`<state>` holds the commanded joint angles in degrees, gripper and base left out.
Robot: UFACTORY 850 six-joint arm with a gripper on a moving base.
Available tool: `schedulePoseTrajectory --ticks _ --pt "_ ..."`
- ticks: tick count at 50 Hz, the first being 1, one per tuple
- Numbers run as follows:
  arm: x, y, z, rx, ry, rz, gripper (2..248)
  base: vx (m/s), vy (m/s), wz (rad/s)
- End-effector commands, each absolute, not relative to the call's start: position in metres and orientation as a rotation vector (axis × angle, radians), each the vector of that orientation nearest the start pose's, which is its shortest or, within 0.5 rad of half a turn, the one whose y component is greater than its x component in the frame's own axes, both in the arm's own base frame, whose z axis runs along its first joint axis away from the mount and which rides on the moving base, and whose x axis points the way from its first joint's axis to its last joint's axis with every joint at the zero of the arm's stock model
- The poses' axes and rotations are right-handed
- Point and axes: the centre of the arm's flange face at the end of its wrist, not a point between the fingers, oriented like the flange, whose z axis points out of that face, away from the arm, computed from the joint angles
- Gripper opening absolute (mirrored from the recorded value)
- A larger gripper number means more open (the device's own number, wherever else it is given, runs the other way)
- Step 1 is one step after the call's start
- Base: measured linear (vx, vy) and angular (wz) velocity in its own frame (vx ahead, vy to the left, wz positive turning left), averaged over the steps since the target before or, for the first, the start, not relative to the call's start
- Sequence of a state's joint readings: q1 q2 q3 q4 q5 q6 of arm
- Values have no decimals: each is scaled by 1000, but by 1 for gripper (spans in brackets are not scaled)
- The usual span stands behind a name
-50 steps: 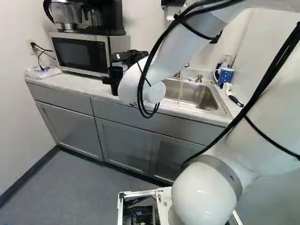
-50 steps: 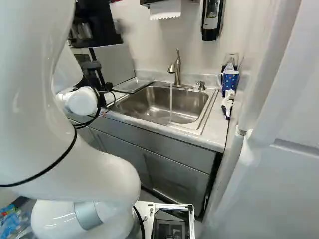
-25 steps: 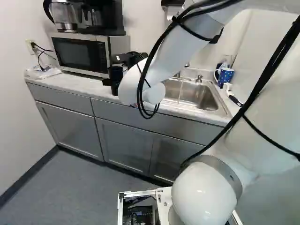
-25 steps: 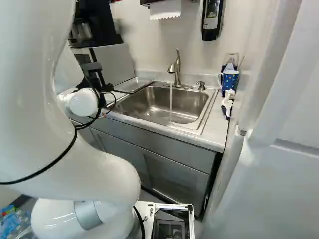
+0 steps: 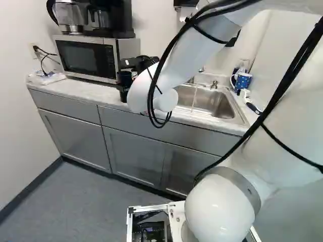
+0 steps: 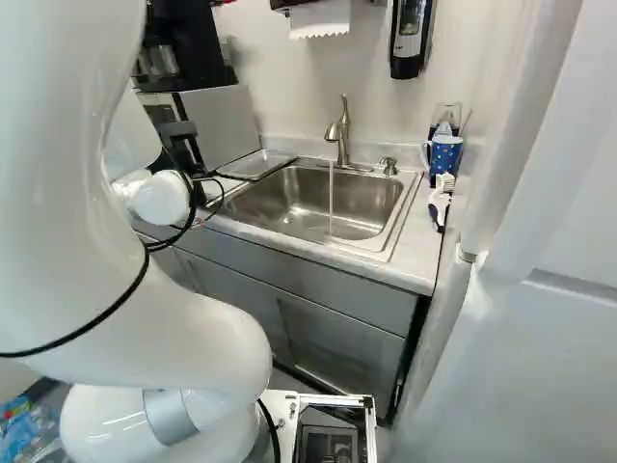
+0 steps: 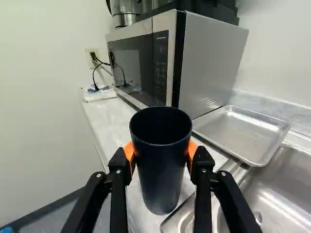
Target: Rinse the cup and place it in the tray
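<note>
Wrist view: the dark cup (image 7: pixel 158 179) is being clasped from both sides by the gripper (image 7: pixel 161 151), roughly upright, above the counter (image 7: pixel 109 121). Beside it, the tray (image 7: pixel 243 131) is being flanked by microwave (image 7: pixel 209 58) and sink (image 7: pixel 286 179); a sideways carry trayward is seemingly being required.

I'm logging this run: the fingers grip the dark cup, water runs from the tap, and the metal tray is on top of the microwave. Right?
No: the wrist view shows the metal tray beside the microwave, not on top. The fingers grip the dark cup, and water runs from the tap.
</note>
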<state>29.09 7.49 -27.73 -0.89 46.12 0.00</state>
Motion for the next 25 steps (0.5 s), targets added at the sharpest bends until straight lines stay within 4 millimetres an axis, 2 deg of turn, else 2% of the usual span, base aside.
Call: schedulePoseTrajectory --ticks 9,25 --pt "355 198 477 -2084 -562 -1802 123 0 0 0" --pt "362 195 492 -2060 -540 -1841 123 0 0 0"
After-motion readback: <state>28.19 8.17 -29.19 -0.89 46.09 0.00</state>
